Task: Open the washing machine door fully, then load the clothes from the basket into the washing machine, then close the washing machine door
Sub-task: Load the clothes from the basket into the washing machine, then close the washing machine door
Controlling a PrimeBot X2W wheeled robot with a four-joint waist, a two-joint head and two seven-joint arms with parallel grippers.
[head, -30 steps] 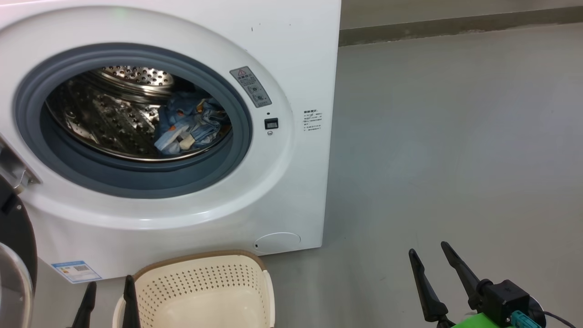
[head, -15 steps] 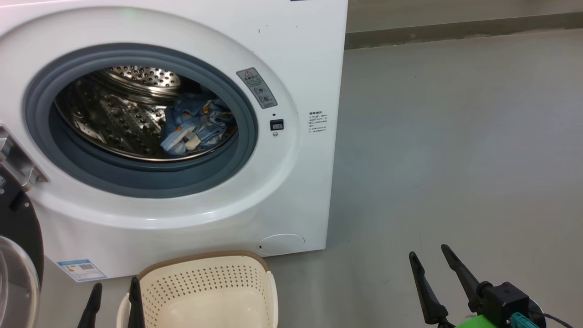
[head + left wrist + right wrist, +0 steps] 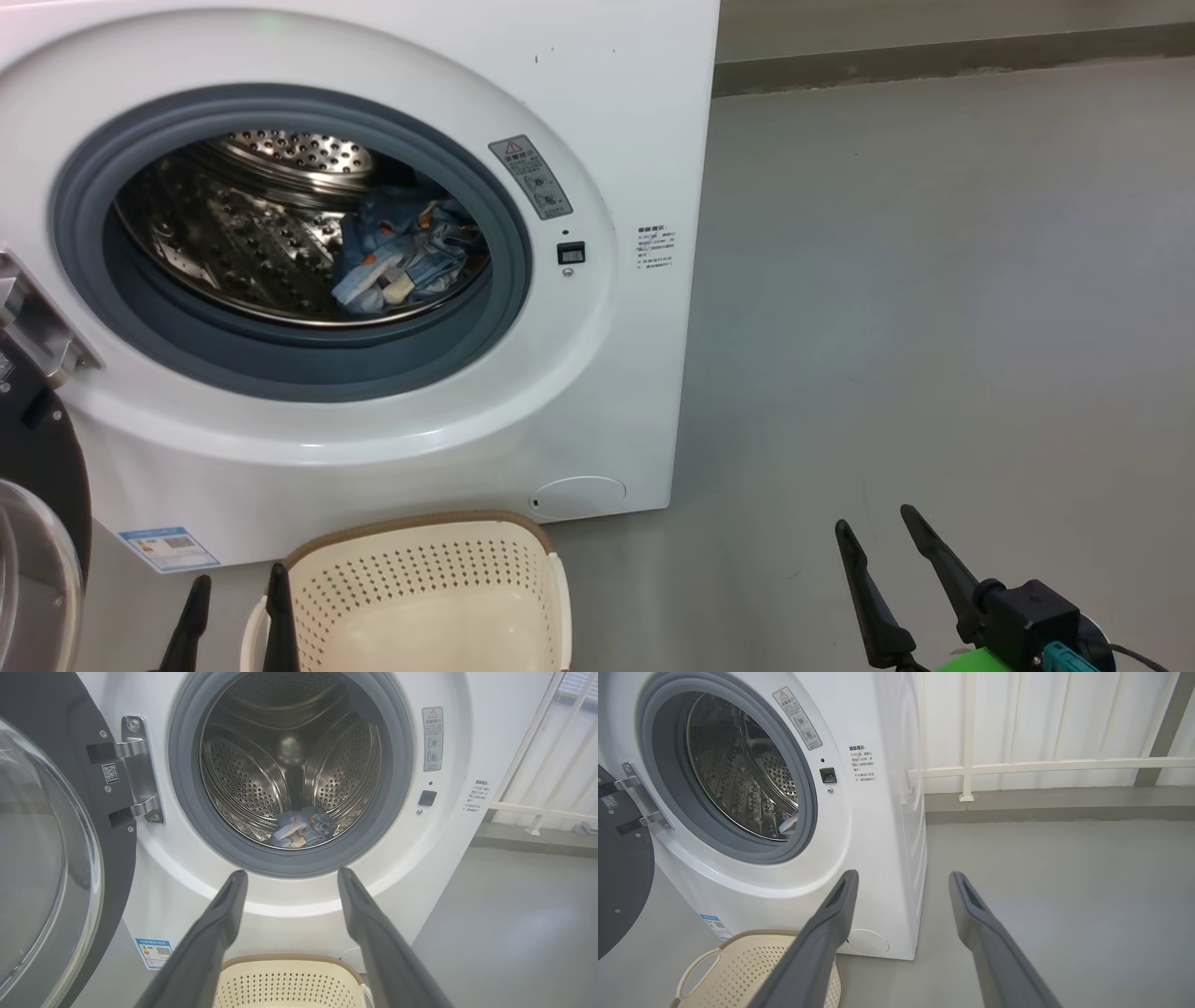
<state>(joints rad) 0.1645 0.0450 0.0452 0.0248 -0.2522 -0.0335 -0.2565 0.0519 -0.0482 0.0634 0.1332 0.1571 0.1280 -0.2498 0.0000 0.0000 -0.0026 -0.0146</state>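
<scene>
The white washing machine (image 3: 597, 112) (image 3: 448, 868) (image 3: 878, 826) stands with its door (image 3: 37, 523) (image 3: 42, 858) (image 3: 621, 896) swung wide open to the left. Light blue printed clothes (image 3: 401, 252) (image 3: 303, 828) lie low in the steel drum. The cream basket (image 3: 420, 588) (image 3: 289, 982) (image 3: 733, 970) sits on the floor in front of the machine, and the part of its inside that I see holds nothing. My left gripper (image 3: 235, 583) (image 3: 289, 875) is open beside the basket's left rim. Over the floor at the right, my right gripper (image 3: 876, 518) (image 3: 901, 875) is open, holding nothing.
Grey floor (image 3: 934, 299) stretches to the right of the machine. A white railing (image 3: 1017, 765) and a low kerb (image 3: 934, 56) run along the back. The door hinge (image 3: 138, 770) juts from the machine's left side.
The whole head view has shifted slightly, so the machine and basket sit a little further right. Both grippers stay open, and the clothes lie as before.
</scene>
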